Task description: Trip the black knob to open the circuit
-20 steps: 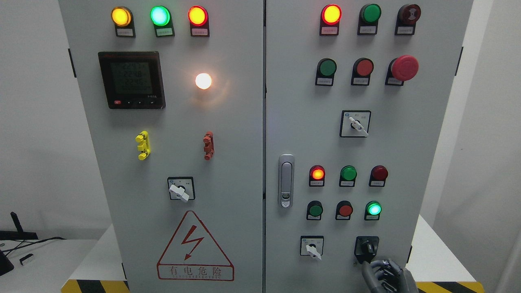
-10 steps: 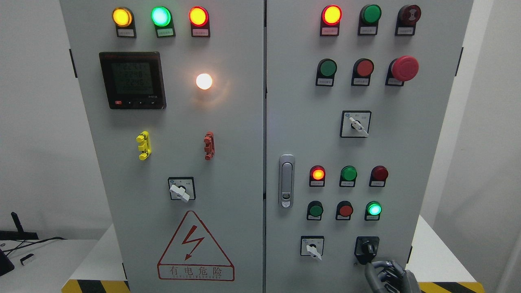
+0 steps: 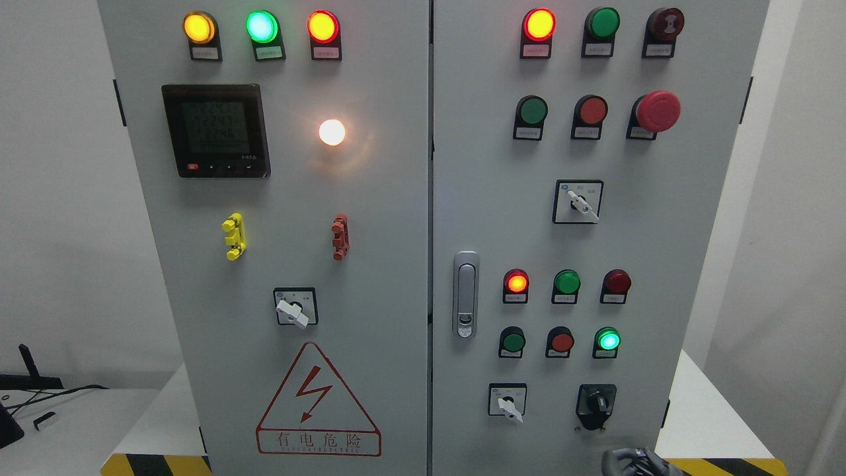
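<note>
1. At the lower right of the grey metal cabinet [image 3: 396, 198], head view, we see the black rotary knob [image 3: 597, 402] on its black square plate, right of a white-handled selector switch [image 3: 507, 403].
2. We see only the top of the right hand [image 3: 638, 461] at the bottom edge, below the knob, not touching it; fingers curled, holding nothing.
3. We see the green lamp [image 3: 607, 341] above the knob lit.

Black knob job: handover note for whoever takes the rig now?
Right hand: at the bottom edge, below the black knob, apart from it, holding nothing; finger state unclear.
Left hand: out of view.
Black knob: lower right of the cabinet's right door, right of the white selector.
Done: cannot tell whether the knob is tripped; lamps remain lit.
Left: check the knob's position; turn it if untripped.
</note>
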Available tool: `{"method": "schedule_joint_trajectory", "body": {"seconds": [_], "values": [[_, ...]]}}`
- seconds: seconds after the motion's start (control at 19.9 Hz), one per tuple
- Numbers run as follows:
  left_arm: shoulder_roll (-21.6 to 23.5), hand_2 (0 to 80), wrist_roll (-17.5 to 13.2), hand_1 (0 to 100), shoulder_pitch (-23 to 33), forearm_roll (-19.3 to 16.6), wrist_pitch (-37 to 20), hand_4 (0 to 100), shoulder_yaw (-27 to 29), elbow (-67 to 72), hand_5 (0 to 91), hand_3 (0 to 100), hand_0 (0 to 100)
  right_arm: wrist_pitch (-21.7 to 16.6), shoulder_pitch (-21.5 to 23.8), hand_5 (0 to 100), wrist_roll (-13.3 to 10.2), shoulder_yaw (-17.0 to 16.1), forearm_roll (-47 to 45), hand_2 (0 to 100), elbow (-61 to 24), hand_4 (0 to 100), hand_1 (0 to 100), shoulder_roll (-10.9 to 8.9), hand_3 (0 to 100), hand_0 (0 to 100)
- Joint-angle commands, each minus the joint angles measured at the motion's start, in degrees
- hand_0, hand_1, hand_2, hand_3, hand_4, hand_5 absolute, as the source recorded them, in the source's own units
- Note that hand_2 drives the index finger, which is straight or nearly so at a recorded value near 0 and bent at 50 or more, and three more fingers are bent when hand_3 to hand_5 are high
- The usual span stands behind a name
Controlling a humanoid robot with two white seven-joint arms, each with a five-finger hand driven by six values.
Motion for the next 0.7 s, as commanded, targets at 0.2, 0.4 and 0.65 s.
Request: {"method": "schedule_joint_trajectory", "body": {"seconds": [0.2,0.4,0.65], "values": [[0.0,0.0,0.0,39,0.0,-1.8,0.0,0,0.0,0.0,0.0,0,12,-2.8,14.7,52,2.6,-2.5,-0.3,46,-11.5,57,23,-0.14,61,29],[0.0,0.0,0.0,39,0.0,-1.8,0.0,0,0.0,0.0,0.0,0,12,-3.1,19.7,48,2.6,-2.9,-3.6,41,-15.8,53,14,-0.31,56,17],[-0.1,0.0,0.0,39,0.0,-1.8,0.0,0,0.0,0.0,0.0,0,12,-6.2,24.1,40,2.6,-4.1,-4.2,31,-17.1,42,11,-0.22,46,11]]}}
